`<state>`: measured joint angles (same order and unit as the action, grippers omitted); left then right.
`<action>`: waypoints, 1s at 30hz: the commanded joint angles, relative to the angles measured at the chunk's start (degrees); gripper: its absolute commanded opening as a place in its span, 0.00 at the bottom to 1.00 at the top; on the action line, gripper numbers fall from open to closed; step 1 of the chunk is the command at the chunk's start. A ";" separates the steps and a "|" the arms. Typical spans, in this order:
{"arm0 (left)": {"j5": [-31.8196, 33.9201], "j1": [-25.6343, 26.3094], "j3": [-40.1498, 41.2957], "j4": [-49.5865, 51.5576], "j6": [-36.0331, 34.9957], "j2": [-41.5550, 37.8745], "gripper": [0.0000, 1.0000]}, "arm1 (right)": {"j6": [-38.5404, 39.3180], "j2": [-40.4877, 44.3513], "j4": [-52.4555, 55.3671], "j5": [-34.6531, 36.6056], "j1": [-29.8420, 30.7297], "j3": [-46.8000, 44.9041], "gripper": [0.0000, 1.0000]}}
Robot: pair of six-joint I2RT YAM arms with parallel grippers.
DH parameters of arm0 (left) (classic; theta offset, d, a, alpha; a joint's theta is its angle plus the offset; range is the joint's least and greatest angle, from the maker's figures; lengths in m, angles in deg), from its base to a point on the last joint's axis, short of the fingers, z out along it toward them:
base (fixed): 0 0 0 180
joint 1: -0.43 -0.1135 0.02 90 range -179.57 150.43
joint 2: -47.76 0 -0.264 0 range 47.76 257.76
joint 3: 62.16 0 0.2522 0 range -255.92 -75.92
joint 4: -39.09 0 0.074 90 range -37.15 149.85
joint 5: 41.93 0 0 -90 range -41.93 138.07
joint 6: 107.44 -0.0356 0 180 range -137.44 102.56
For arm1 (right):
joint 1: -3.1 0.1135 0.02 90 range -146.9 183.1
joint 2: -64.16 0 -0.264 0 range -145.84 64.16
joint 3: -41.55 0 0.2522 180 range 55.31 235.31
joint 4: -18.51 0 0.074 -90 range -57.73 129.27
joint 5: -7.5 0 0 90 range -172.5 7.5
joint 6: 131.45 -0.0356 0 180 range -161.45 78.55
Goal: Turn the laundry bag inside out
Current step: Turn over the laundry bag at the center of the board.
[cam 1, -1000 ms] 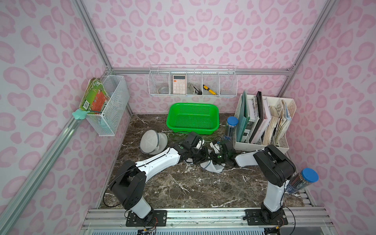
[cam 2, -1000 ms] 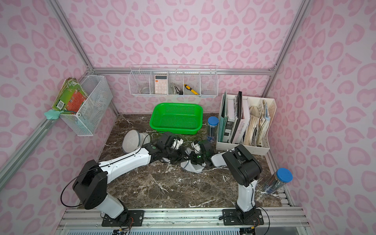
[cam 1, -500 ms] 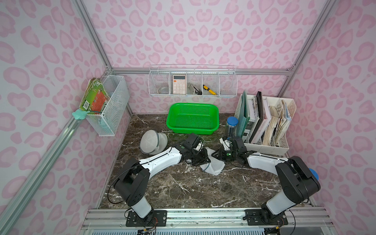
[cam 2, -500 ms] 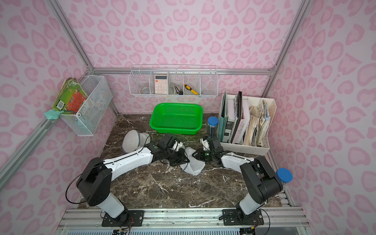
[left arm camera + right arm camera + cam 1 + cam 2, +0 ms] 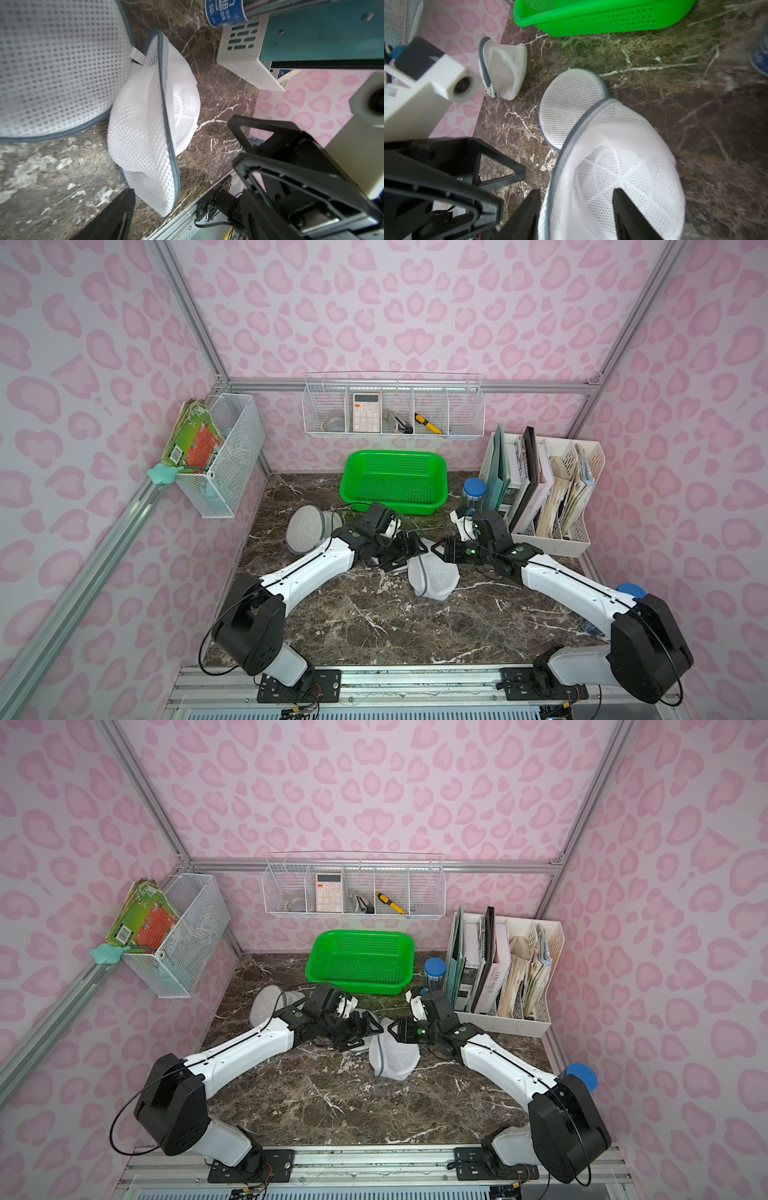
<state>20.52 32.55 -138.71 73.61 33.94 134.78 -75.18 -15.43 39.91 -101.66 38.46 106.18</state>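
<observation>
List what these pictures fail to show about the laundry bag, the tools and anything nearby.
Laundry bag: which face is out; folds hide any zipper, and the right wrist view is blurred.
Left tool: the left wrist view shows both fingertips; the frame edge cuts off the rest.
Right tool: whether it grips the mesh; the bag bulges between its fingers.
Blue-lidded jar: the right arm hides most of it in both top views.

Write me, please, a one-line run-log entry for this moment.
laundry bag: crumpled on table, unheld | left gripper: open, beside it | right gripper: open, straddling it
</observation>
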 commanded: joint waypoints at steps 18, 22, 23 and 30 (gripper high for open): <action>-2.42 -5.22 14.68 -11.04 2.29 1.14 0.54 | 4.92 -11.73 14.10 9.00 8.71 11.92 0.00; -5.03 -4.67 14.90 -17.40 4.55 4.23 0.50 | 4.65 -9.96 14.03 8.90 8.68 11.85 0.00; -5.13 -4.45 14.73 -18.54 4.91 4.83 0.50 | 4.56 -9.49 13.86 8.80 8.53 11.66 0.00; -6.85 -2.69 14.09 -27.82 8.44 9.56 0.48 | 3.18 -6.50 12.18 6.68 6.43 9.20 0.00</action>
<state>15.32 29.62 -124.52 51.79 40.23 143.44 -71.33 -22.52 53.13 -94.05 45.21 115.67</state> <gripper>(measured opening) 0.483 0.057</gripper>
